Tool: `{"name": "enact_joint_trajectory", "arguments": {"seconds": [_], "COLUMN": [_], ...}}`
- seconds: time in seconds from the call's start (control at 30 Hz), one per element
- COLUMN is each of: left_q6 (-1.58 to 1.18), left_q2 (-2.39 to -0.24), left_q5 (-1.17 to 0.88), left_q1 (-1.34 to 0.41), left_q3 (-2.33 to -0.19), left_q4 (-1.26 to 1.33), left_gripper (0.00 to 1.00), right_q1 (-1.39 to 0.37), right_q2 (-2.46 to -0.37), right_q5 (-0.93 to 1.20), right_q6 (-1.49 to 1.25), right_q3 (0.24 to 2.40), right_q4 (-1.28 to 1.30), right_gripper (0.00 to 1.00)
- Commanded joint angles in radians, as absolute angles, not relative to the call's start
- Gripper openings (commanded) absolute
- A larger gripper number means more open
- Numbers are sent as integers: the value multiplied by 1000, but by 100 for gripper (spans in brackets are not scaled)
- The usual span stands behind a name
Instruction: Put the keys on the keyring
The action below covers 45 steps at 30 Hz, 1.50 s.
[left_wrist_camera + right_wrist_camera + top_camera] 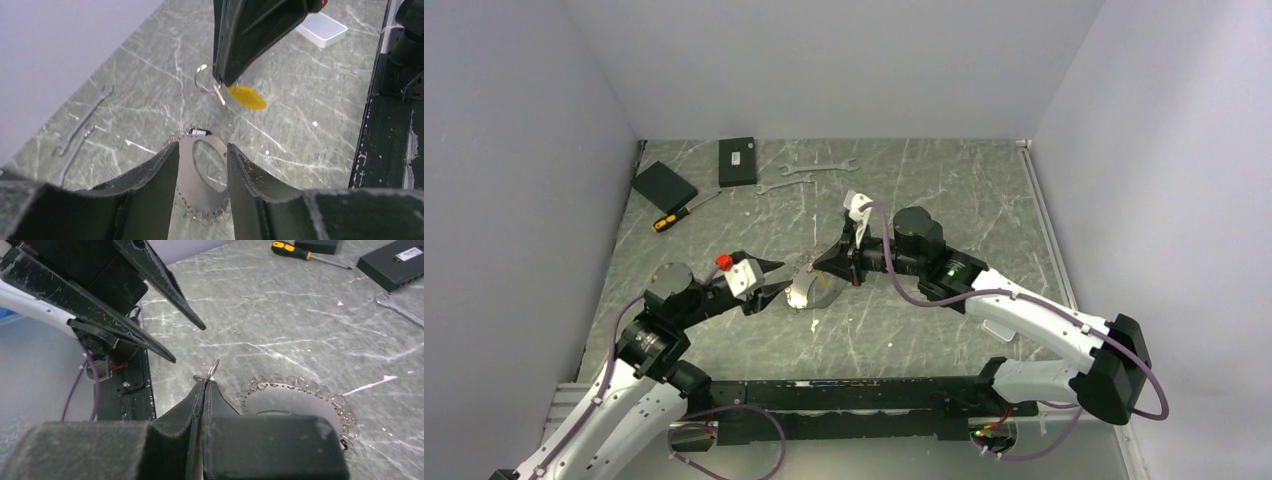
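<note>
My right gripper (219, 81) is clenching the keys (245, 97), upper centre, yellow one dangling: tiny, light, likely slippery, best pinched by their loop. My left gripper (203, 146) is hanging open high above the keyring (200, 200), lower centre: thin, stiff, probably skidding easily; grab its rim.

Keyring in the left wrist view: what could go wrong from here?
The left gripper hangs open over the flat keyring; closing here would meet only air instead of gripping it. The right gripper pinches the key only at a thin edge, so it may slip out or swing.
</note>
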<state>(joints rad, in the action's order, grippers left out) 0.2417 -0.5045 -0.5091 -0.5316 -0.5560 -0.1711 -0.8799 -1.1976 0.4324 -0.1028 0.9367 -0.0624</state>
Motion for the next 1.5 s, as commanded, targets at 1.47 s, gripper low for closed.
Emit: {"name": "enact_joint_trajectory", "arguments": {"seconds": [1.47], "left_q6": [97], "left_q2": [-680], "left_q5": [-820], "left_q1": [-524], "left_q3": [-617], "left_q4": [69], "left_gripper": [28], "right_q1": [-942], "right_q2": [-1084], "right_q5": [529], "right_q6": [-9], "right_q3": [587], "right_q4": [-687], "right_gripper": [0]}}
